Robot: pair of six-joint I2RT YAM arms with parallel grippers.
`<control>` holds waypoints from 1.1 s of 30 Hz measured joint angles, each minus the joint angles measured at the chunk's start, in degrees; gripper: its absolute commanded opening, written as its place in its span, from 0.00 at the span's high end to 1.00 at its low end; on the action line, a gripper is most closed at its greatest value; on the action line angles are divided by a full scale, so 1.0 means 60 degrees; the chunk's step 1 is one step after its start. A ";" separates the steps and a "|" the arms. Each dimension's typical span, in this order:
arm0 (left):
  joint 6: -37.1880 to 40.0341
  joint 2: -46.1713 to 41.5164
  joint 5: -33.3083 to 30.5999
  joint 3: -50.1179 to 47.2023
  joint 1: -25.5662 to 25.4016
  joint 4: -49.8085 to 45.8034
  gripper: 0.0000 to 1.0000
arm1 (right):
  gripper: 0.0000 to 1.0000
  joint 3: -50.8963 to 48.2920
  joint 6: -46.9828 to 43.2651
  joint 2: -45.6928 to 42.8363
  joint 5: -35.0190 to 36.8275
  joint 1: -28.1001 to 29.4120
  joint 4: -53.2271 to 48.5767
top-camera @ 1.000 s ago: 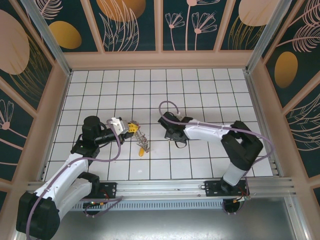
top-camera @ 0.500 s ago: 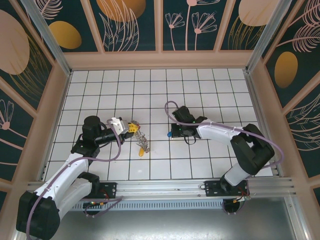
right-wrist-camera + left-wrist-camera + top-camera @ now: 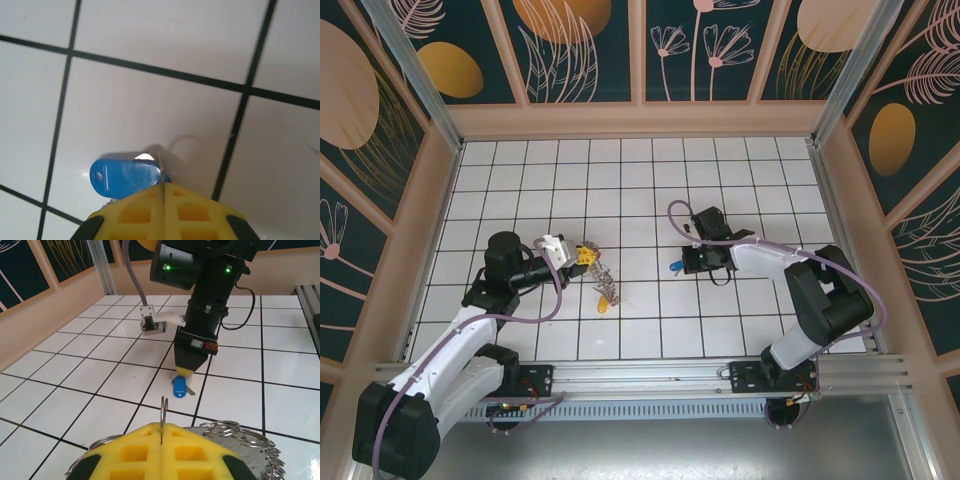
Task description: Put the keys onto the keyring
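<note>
Dragging the blue key (image 3: 125,177) over the table, away from the keyring (image 3: 163,410), looks like the step in hand. The right pincer (image 3: 163,186) is closed with its tips down at the table (image 3: 620,190). A thin sliver of metal at the key's head seems nipped between them, and the blue head lies flat on a tile just beside the tips. The left pincer (image 3: 584,254) is closed on the keyring, whose wire stands upright between its yellow pads. A bunch of strung keys (image 3: 604,286) trails from it down to the table. Key and ring are well apart.

To bring the key across to the keyring afterwards, I would first lift the key straight up, clear of the tile, so the head does not drag or twist out of such a slight grip. Travel should be slow, since the head is likely to swing under the tips. Aim for the bare stretch of wire by the left pads, away from the hanging bunch. Where the ring opens I cannot tell, so the key's loop should be lined up square to the wire before any push. The left arm is best held steady, and its wrist view faces the approach well enough to judge the line
</note>
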 measured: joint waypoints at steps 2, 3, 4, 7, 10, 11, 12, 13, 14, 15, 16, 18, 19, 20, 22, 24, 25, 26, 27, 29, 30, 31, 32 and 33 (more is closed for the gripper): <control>0.0000 0.0000 0.0000 0.0000 0.0000 0.0004 1.00 | 0.89 0.0000 -0.0058 0.0000 -0.0142 -0.0262 0.0000; 0.0000 0.0000 0.0000 0.0000 0.0000 0.0000 1.00 | 0.88 -0.0004 -0.0087 0.0000 -0.0204 -0.0350 -0.0004; 0.0000 0.0000 0.0000 0.0000 0.0000 0.0000 1.00 | 0.86 -0.0011 -0.0113 0.0000 -0.0313 -0.0448 0.0000; 0.0000 0.0000 0.0000 0.0000 0.0000 0.0000 1.00 | 0.81 -0.0062 -0.0117 -0.0004 -0.0725 -0.0674 0.0055; 0.0000 0.0000 0.0000 0.0000 0.0000 0.0000 1.00 | 0.79 -0.0171 -0.0120 -0.0004 -0.1228 -0.0965 0.0171; 0.0000 0.0000 0.0000 0.0000 0.0000 0.0000 1.00 | 0.79 -0.0193 -0.0117 -0.0004 -0.1377 -0.1078 0.0175; 0.0000 0.0000 0.0000 0.0000 0.0000 0.0000 1.00 | 0.79 -0.0204 -0.0117 -0.0011 -0.1486 -0.1158 0.0189; 0.0000 0.0000 0.0000 0.0000 0.0000 0.0000 1.00 | 0.78 -0.0219 -0.0102 -0.0022 -0.1599 -0.1246 0.0208; 0.0000 0.0000 -0.0004 0.0000 0.0000 0.0000 1.00 | 0.77 -0.0229 -0.0084 -0.0047 -0.1687 -0.1315 0.0233; 0.0000 0.0000 0.0000 0.0000 0.0000 0.0000 1.00 | 0.76 -0.0244 -0.0062 -0.0076 -0.1774 -0.1377 0.0248; 0.0000 -0.0004 0.0000 0.0000 0.0000 0.0000 1.00 | 0.74 -0.0244 -0.0029 -0.0109 -0.1840 -0.1428 0.0251; 0.0000 0.0000 0.0000 0.0000 0.0000 0.0000 1.00 | 0.72 -0.0244 0.0036 -0.0124 -0.1931 -0.1494 0.0317; 0.0000 0.0000 0.0000 0.0000 0.0000 0.0000 1.00 | 0.72 -0.0244 0.0069 -0.0127 -0.1993 -0.1501 0.0339; 0.0000 -0.0004 -0.0004 0.0000 0.0000 0.0000 1.00 | 0.72 -0.0244 0.0120 -0.0127 -0.2036 -0.1508 0.0364; 0.0000 -0.0004 -0.0004 0.0000 0.0000 0.0000 1.00 | 0.71 -0.0244 0.0189 -0.0127 -0.2084 -0.1508 0.0401; 0.0000 0.0000 -0.0004 0.0000 0.0000 0.0000 1.00 | 0.71 -0.0244 0.0259 -0.0127 -0.2098 -0.1508 0.0401; 0.0000 -0.0004 0.0000 0.0000 0.0000 0.0000 1.00 | 0.71 -0.0240 0.0317 -0.0127 -0.2095 -0.1504 0.0401; 0.0000 0.0000 0.0000 0.0000 0.0000 0.0000 1.00 | 0.71 -0.0237 0.0357 -0.0127 -0.2080 -0.1494 0.0397; 0.0000 0.0000 -0.0004 0.0000 0.0000 0.0000 1.00 | 0.71 -0.0229 0.0390 -0.0124 -0.2062 -0.1486 0.0397; 0.0000 0.0000 0.0000 0.0000 0.0000 0.0000 1.00 | 0.72 -0.0171 0.0419 -0.0084 -0.1989 -0.1450 0.0375; 0.0000 0.0000 -0.0004 0.0000 0.0000 0.0000 1.00 | 0.73 -0.0095 0.0423 -0.0029 -0.1920 -0.1421 0.0324; 0.0000 0.0000 0.0000 0.0000 0.0000 0.0000 1.00 | 0.73 -0.0015 0.0426 0.0033 -0.1832 -0.1395 0.0295; 0.0004 0.0000 0.0000 0.0000 0.0000 0.0000 1.00 | 0.73 0.0080 0.0426 0.0106 -0.1741 -0.1359 0.0266; 0.0000 0.0000 -0.0004 0.0000 0.0000 0.0000 1.00 | 0.73 0.0127 0.0430 0.0146 -0.1694 -0.1337 0.0244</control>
